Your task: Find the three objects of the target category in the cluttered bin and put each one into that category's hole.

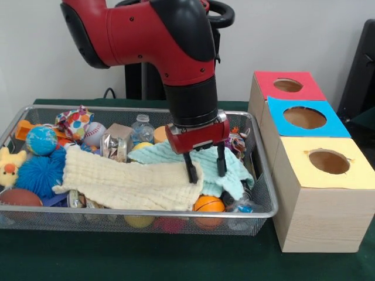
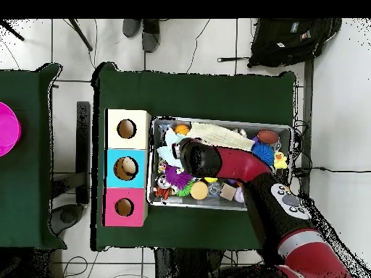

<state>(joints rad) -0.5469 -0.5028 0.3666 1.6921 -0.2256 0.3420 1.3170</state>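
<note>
we hang the gripper (image 1: 205, 165), fingers (image 1: 191, 171) parted and empty, over the cloths (image 1: 135, 184) at the bin's (image 1: 261, 213) center, likely because they hide targets bound for the boxes (image 1: 319, 193) at right.

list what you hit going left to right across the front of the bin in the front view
yellow plush chick → blue spiky ball → cream cloth → small basketball → yellow-topped box
</note>
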